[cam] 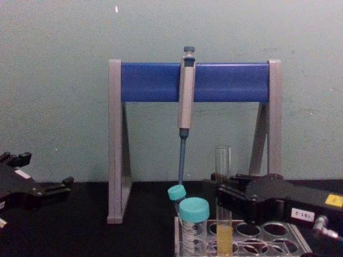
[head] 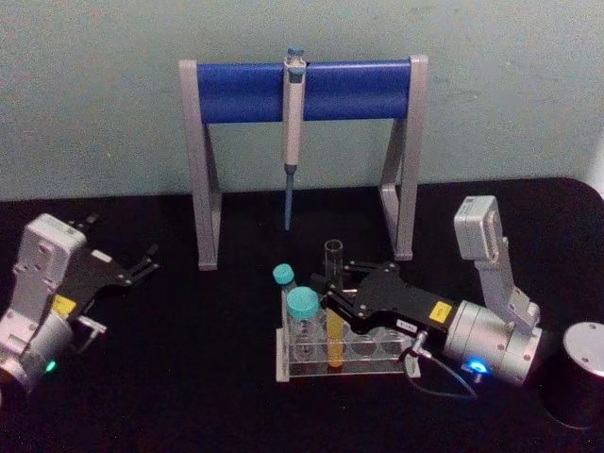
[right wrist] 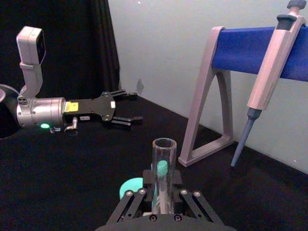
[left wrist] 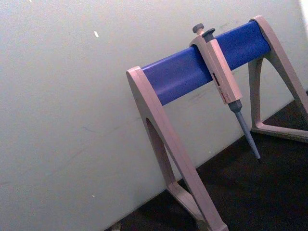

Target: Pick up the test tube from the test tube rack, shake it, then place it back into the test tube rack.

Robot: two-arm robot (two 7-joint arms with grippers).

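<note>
The test tube (head: pixel 332 269) (right wrist: pixel 164 159) (cam: pixel 223 166) stands upright in a hole of the test tube rack (head: pixel 377 363) (cam: pixel 278 235), its yellow liquid down at rack level. My right gripper (head: pixel 332 300) (right wrist: pixel 164 192) (cam: pixel 222 195) reaches in from the right and is shut on the test tube at about mid-height, just above the rack's top plate. My left gripper (head: pixel 142 261) (right wrist: pixel 129 107) (cam: pixel 43 176) hovers open over the black table at the far left, well away from the rack, holding nothing.
Two teal-capped tubes (head: pixel 304 307) (head: pixel 283 275) stand at the rack's left end, close beside the test tube. Behind the rack is a grey stand with a blue crossbar (head: pixel 302 90) (left wrist: pixel 202 67), a pipette (head: pixel 293 142) hanging from it. A dark cylinder (head: pixel 580 373) stands at the right edge.
</note>
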